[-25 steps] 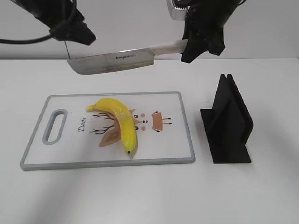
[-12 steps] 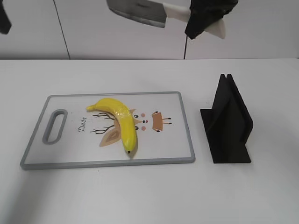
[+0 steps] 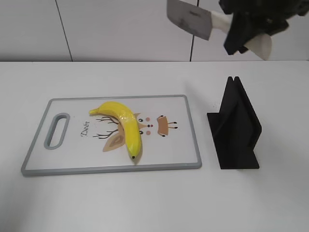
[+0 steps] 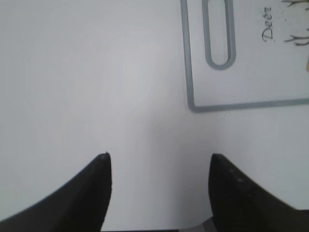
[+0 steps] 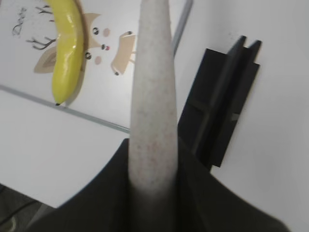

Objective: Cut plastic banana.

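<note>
1. The plastic banana (image 3: pixel 123 124) lies whole on the cutting board (image 3: pixel 72 162), which sits on the left half of the white tabletop (image 3: pixel 145 203), nearer the front edge than the back.
2. The banana curves from its stem end near the board's middle down toward the board's front edge, where its small dark tip points; it lies across the printed deer drawing (image 3: pixel 161 125) and beside the printed lettering.
3. The board's handle slot (image 3: pixel 57 129) is at its left end, toward the table's left edge.
4. The right gripper (image 3: pixel 246 26) is high above the table's back right area, clamped on the pale handle of a knife (image 3: pixel 189 18) (the wrist view shows the dark fingers (image 5: pixel 113 193) pressed against both sides of that handle (image 5: pixel 152 106)).
5. The knife's broad steel blade points left from the gripper, in the air and well apart from the banana.
6. A black slotted stand (image 3: pixel 234 128) sits upright on the table to the right of the board, near its right edge but not touching it.
7. The left gripper (image 4: pixel 157 188) shows only in its wrist view: its two dark fingers (image 4: pixel 91 193) are spread apart with nothing between them, over bare table just off the board's handle-end corner (image 4: pixel 193 104).
</note>
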### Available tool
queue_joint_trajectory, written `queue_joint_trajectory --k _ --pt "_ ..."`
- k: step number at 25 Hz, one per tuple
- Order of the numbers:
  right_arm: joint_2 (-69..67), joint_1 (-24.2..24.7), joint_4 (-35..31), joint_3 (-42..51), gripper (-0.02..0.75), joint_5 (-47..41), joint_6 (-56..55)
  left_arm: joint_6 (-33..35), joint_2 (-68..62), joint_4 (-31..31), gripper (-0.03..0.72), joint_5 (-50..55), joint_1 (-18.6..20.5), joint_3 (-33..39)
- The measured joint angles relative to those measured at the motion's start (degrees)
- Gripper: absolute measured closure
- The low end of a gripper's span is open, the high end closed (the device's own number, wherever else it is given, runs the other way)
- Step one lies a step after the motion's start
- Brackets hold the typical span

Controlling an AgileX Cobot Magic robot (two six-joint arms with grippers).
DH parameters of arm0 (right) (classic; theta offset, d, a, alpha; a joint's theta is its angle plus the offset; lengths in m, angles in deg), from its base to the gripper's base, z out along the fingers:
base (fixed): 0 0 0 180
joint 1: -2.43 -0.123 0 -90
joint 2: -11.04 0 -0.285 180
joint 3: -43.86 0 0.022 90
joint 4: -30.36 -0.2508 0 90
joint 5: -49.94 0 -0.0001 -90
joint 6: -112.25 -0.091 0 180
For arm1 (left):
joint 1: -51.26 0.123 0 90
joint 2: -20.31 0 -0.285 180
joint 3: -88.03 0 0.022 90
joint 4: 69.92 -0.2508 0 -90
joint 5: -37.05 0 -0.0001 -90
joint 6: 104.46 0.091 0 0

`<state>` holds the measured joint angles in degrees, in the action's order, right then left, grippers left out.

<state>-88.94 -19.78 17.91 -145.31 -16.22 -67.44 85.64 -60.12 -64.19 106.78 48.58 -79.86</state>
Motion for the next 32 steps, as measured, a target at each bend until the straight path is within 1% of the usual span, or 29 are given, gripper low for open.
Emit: queue_joint_trajectory --k 3,7,10,13,19,25,32 --pt "6.9 0.0 4.7 9.0 0.57 5.0 -7.5 0.0 7.1 0.0 0.096 -0.3 0.0 6.0" --pt "13.6 0.0 9.3 18.4 0.57 7.3 -15.7 0.0 16.6 -0.5 0.099 -3.0 0.0 12.7" --pt "16.2 0.0 10.2 24.0 0.57 9.7 -18.6 0.0 23.4 -1.1 0.102 -4.8 0.0 17.5" --pt "16.8 0.0 10.2 27.7 0.57 12.0 -19.7 0.0 30.3 -1.3 0.101 -6.3 0.0 22.7" --pt "16.8 0.0 10.1 31.3 0.57 16.6 -20.0 0.0 44.9 -1.3 0.107 -8.2 0.0 30.6" --pt "16.7 0.0 10.1 32.8 0.57 19.2 -20.0 0.0 58.6 -1.3 0.109 -7.9 0.0 36.0" --pt "12.8 0.0 9.6 32.8 0.57 19.7 -20.0 0.0 72.1 -0.4 0.122 -7.8 0.0 36.6"
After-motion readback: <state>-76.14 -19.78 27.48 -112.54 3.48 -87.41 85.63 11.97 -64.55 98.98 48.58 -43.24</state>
